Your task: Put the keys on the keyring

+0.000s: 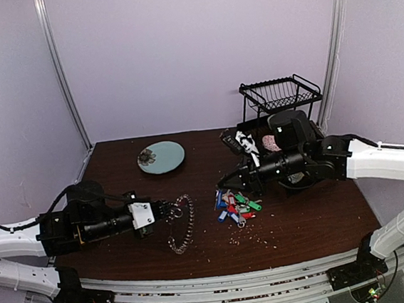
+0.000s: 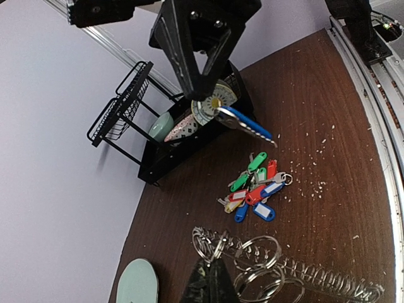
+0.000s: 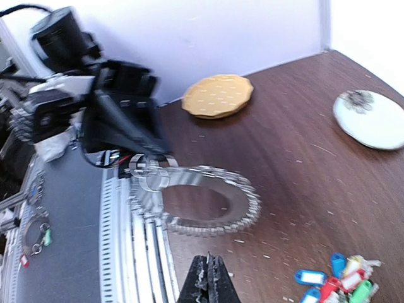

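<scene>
Left wrist: blue-tagged key [image 2: 249, 126] in right hand [image 2: 207, 100], tag lettering illegible.

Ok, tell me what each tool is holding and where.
Left tool: the keyring, pinched at its rim. Right tool: a blue-tagged key, by one end.

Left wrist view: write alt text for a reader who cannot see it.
The right hand pinches a blue-tagged key near a pile of tagged keys on the dark wooden table. At the bottom edge, the left hand grips the keyring.
</scene>
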